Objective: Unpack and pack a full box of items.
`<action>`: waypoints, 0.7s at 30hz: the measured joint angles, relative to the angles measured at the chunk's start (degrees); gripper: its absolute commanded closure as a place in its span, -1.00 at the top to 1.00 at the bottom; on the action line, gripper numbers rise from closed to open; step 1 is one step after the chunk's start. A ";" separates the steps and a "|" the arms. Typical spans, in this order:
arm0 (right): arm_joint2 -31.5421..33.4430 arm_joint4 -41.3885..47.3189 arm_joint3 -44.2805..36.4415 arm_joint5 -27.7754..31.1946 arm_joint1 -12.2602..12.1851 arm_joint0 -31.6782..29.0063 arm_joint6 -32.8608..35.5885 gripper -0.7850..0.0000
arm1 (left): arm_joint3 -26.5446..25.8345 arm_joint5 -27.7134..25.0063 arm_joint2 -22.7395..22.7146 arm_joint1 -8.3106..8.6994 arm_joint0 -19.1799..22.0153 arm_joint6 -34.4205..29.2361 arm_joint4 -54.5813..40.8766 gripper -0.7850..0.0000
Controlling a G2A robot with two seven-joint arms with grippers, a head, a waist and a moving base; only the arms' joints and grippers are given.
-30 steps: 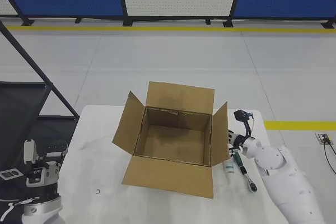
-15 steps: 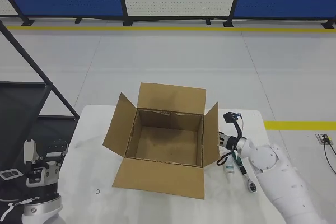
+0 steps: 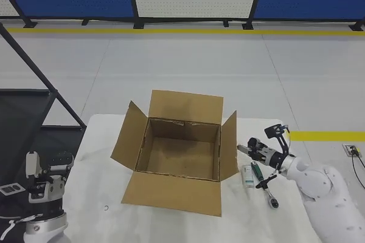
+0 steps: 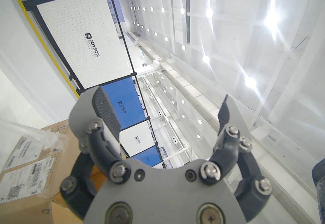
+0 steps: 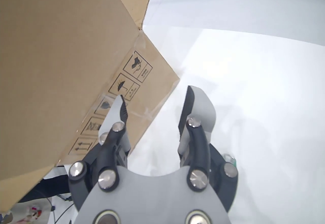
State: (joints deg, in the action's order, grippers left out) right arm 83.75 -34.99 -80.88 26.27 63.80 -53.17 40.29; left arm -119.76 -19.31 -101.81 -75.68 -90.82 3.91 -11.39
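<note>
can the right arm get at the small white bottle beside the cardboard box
Probably yes: the right gripper is open and close to the small white green-capped bottle, which lies uncovered on the white table, with only a metal ratchet alongside.

An open brown cardboard box (image 3: 170, 193) sits in the middle of the white table (image 3: 103, 188), all four flaps spread outward (its cardboard floor showing). The right gripper (image 3: 252, 147) hangs just beside the box's right-hand flap. Nearer the robot lie a small white bottle with green trim (image 3: 247, 175) and a metal ratchet wrench (image 3: 269, 194), close together.
</note>
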 measured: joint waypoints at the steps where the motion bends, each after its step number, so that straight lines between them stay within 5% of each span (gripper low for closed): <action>1: 2.03 -1.46 -4.43 -1.07 -0.50 -2.95 1.13 0.77 | 0.00 0.00 0.00 0.00 0.00 0.00 0.00 1.00; 8: 6.97 -12.07 -20.47 -7.42 -1.99 -14.70 7.67 0.99 | 0.00 0.00 0.00 0.00 0.00 0.00 0.00 1.00; 21: 2.23 -21.87 -20.86 -15.34 -1.87 -16.57 9.07 1.00 | 0.00 0.00 0.00 0.00 0.00 0.00 0.00 1.00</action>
State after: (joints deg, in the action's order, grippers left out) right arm 85.98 -56.86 -101.74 10.93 61.92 -69.74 49.36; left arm -119.76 -19.31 -101.81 -75.68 -90.82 3.91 -11.39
